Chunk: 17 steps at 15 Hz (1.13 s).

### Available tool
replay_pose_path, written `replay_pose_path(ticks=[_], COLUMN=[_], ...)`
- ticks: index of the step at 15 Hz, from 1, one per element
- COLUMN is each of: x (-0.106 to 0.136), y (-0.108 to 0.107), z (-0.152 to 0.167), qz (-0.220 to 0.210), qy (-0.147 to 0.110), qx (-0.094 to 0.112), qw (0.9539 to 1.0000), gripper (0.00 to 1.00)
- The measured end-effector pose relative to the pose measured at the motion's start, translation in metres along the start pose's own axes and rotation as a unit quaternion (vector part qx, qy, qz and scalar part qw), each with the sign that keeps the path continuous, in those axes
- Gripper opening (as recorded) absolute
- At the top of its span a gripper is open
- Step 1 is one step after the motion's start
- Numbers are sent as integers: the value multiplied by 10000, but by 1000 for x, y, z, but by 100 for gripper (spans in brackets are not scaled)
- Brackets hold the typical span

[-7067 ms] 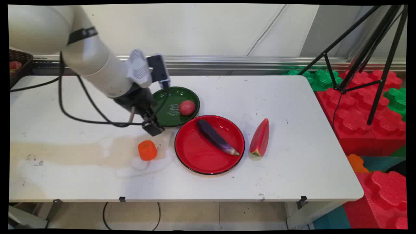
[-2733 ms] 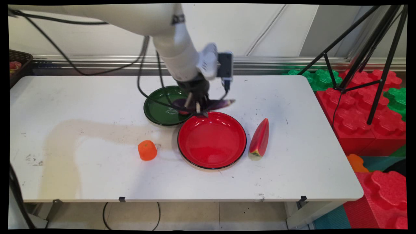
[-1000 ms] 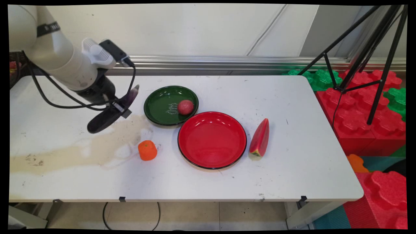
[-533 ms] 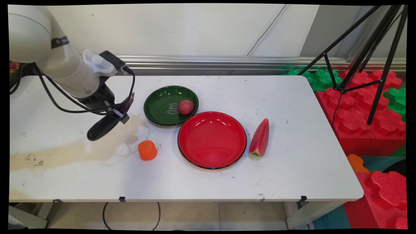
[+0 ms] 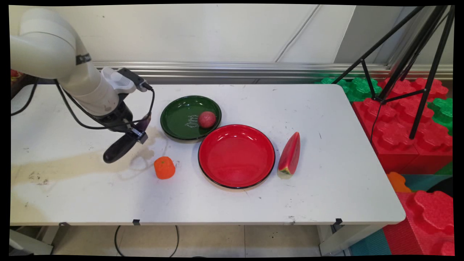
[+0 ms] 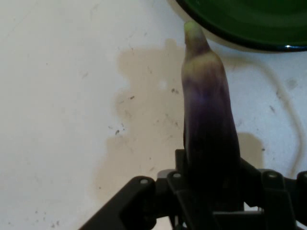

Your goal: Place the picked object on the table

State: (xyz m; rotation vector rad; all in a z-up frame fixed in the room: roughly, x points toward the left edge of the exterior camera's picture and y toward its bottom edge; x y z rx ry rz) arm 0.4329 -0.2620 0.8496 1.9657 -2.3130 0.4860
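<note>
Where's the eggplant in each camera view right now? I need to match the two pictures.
Main view: the eggplant is left of centre, held slanting over the table by the gripper, left of the green plate.
Hand view: the eggplant rises from the bottom edge right of centre, its pale tip near the top.
Shared landmark: the green plate, which in the hand view shows at the top right, just beyond that tip.

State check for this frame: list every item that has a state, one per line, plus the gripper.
gripper: shut on the eggplant, above the table's left part
eggplant: held, tilted, off the table
red plate: empty, on the table
green plate: holds the red ball
red ball: resting in the green plate
orange fruit: on the table, untouched
watermelon slice: lying right of the red plate
</note>
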Motion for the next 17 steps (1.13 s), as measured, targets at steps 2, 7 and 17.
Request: replay_pose_path(ticks=[2,7,17], x=[2,9,16], y=[0,3,11], z=[9,26,39], qz=[-23,-65,-73], qy=[-37,-82,-67], qx=[-32,-116,-238], qw=[10000,9999,9997], gripper=[0,0,100])
